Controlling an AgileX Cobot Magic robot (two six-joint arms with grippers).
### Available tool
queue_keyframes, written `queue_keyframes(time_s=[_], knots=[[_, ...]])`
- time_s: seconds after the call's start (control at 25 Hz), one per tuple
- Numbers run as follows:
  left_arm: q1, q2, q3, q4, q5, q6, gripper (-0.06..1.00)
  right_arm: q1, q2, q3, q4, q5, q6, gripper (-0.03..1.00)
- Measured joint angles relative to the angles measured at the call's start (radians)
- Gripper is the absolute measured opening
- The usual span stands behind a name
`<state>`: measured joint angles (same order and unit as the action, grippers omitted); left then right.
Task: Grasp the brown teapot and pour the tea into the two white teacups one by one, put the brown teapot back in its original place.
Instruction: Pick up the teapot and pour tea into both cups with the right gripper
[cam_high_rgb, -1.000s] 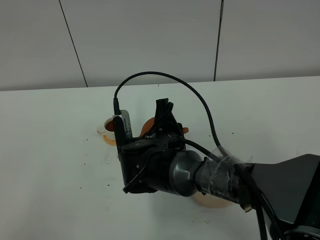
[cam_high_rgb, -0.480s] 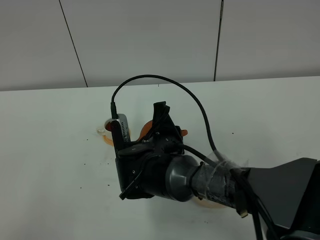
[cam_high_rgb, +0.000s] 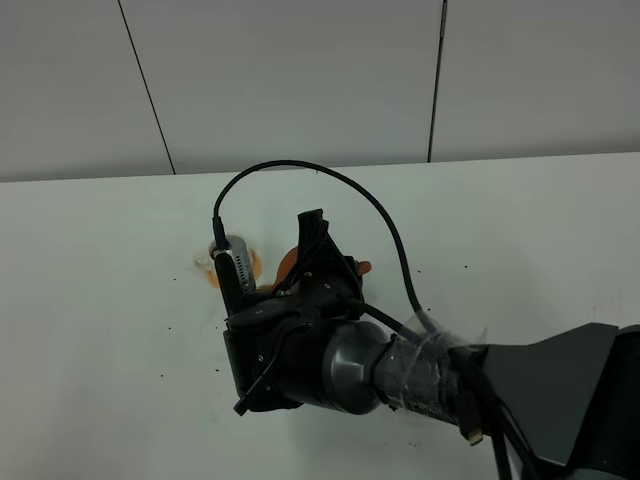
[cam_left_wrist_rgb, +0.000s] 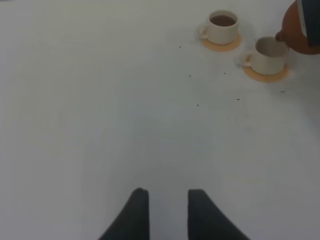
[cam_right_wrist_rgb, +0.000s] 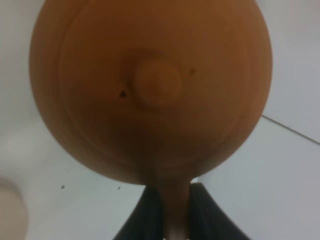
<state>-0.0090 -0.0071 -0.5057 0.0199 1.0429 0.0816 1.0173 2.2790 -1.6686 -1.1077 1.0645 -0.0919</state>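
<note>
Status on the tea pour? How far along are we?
Done: one white teacup holds dark tea. In hand: the right gripper is shut on the handle of the brown teapot, with the spout at the rim of the second teacup, whose inside looks pale, no tea visible. Remaining: fill that cup, then set the teapot back on its coaster, which is out of view.

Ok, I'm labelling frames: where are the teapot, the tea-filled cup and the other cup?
brown teapot (cam_right_wrist_rgb: 157, 82): right wrist view, lid knob.
tea-filled cup (cam_left_wrist_rgb: 223, 33): left wrist view, side wall.
other cup (cam_left_wrist_rgb: 270, 61): left wrist view, side wall.
</note>
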Motion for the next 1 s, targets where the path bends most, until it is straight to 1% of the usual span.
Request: queue_keyframes(time_s=[0.32, 0.68, 1.0], knots=[[0.0, 0.0, 0.0, 0.0, 0.0, 0.0, 0.26, 0.0, 0.003, 0.0, -0.007, 0.01, -0.016, 0.1], [0.0, 0.0, 0.0, 0.0, 0.0, 0.0, 0.26, 0.0, 0.003, 0.0, -0.052, 0.014, -0.024, 0.1], [0.0, 0.0, 0.0, 0.0, 0.0, 0.0, 0.26, 0.0, 0.003, 0.0, -0.057, 0.014, -0.06, 0.1]])
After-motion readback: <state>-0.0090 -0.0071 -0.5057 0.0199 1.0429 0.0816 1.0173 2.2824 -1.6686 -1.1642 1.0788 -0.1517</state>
